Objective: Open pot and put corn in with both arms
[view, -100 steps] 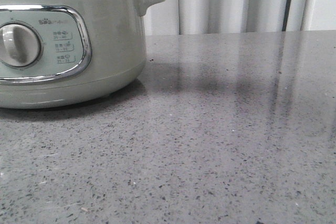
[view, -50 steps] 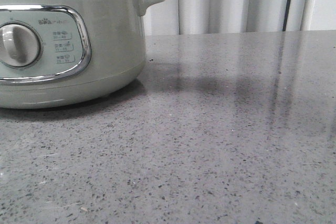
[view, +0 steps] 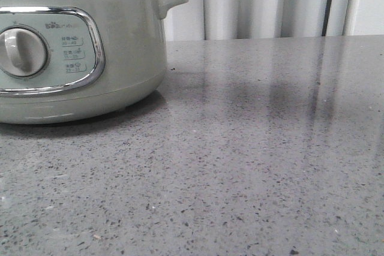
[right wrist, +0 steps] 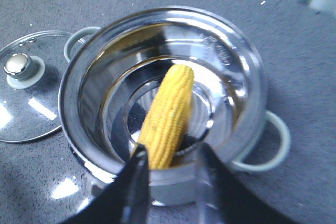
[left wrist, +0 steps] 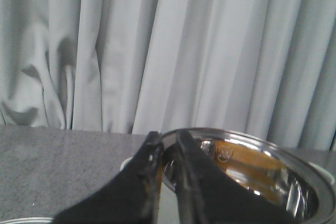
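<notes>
Front view shows only the table (view: 258,166) and the pot (view: 120,46) standing at its left, with no arm or corn in sight. From this low angle the pot's inside is hidden, so the wrist views must settle the rest.

Right wrist view looks down into the pot (right wrist: 231,66), which is open: its steel bowl is shiny, and the glass lid (right wrist: 31,98) lies flat on the table just beside it, knob up. So the opening step is done, and so is the putting-in. The corn (right wrist: 168,116) lies tilted in the bowl, let go, with the right claw (right wrist: 170,163) above it. The right claw seems to be open and holding nothing, though it sits low in the picture and is hard to read.

Left wrist view shows the left claw (left wrist: 167,145) with its two fingers nearly together and nothing between them, held over the pot's rim (left wrist: 315,182) and facing the curtain (left wrist: 157,51).

As I judge it, the next move calls only for the arms to draw away, as the cob is already inside the steel wall, not across the rim.
</notes>
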{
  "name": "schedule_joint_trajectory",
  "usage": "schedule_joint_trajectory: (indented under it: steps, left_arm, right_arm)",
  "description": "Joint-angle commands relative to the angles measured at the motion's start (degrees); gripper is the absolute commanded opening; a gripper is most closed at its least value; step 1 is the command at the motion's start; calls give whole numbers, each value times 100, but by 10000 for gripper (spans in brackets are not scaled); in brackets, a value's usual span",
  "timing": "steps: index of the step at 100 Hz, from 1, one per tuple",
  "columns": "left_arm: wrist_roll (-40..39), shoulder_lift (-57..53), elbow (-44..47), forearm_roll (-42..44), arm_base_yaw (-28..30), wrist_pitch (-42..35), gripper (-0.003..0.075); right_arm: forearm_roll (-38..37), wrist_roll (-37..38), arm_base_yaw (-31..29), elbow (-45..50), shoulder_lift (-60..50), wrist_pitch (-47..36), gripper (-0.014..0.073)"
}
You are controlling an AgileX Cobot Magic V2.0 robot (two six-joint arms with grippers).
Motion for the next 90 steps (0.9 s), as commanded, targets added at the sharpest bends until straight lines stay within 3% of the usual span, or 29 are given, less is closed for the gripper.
schedule_joint_trajectory:
  steps: [1, 7, 26, 38, 50, 60, 68, 78, 90]
  left_arm:
    - [-11, 78, -181, 229, -50, -38, -20]
    - [-11, 78, -181, 282, -50, 213, -20]
    - [-11, 67, -181, 244, -50, 979, -20]
    - [-11, 55, -181, 237, -152, 992, -20]
    - [-11, 55, -181, 237, -303, 944, -20]
    - [-11, 55, -181, 237, -436, 936, -20]
    - [-1, 105, -181, 270, -535, 936, -20]
    - [-1, 202, -181, 263, -661, 936, -20]
    - [-1, 257, -181, 239, -715, 936, -20]
  right_arm:
    - [-199, -49, 6, 230, -862, -205, -10]
    - [-264, -49, 6, 705, -1412, -399, -71]
    - [-776, -49, 6, 3227, -3405, -1943, -55]
    - [-1232, -49, -5, 5054, -4893, -3039, -55]
    - [-1299, 344, -5, 6479, -6220, -3312, -52]
    - [-1392, 607, -28, 7081, -7052, -3312, -49]
    - [-1903, 607, -97, 7302, -7497, -3381, -43]
    - [-2403, 607, -150, 7337, -7695, -3402, -43]
    - [-2427, 607, -150, 7337, -7718, -3435, -43]
